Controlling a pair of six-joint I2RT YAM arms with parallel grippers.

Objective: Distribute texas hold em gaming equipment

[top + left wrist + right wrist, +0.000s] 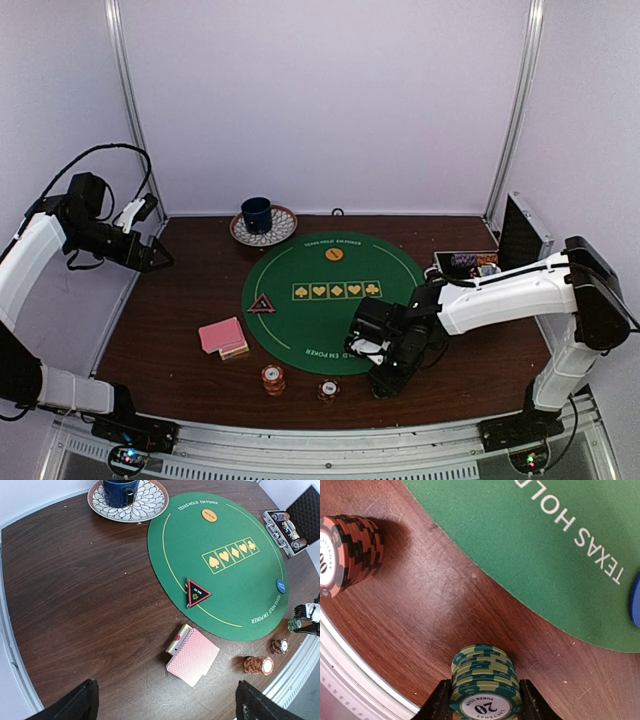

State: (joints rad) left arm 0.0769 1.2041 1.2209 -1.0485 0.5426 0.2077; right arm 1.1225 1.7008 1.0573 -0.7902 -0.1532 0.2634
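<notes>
While the green chip stack (482, 665) stands upright between the part-closed fingers of the right gripper (484, 684), both touching its sides, we judge the distant, wide-open, empty left gripper (158, 258) out of play.

You're working in a robot lab cell: plain white panels (330, 100) held by aluminium posts (127, 100) box in a dark wooden desk (180, 330) on three sides. A metal rail (320, 452) along the desk's near edge carries both arm bases (130, 430), and black cables (95, 150) loop off the left arm (35, 255).
</notes>
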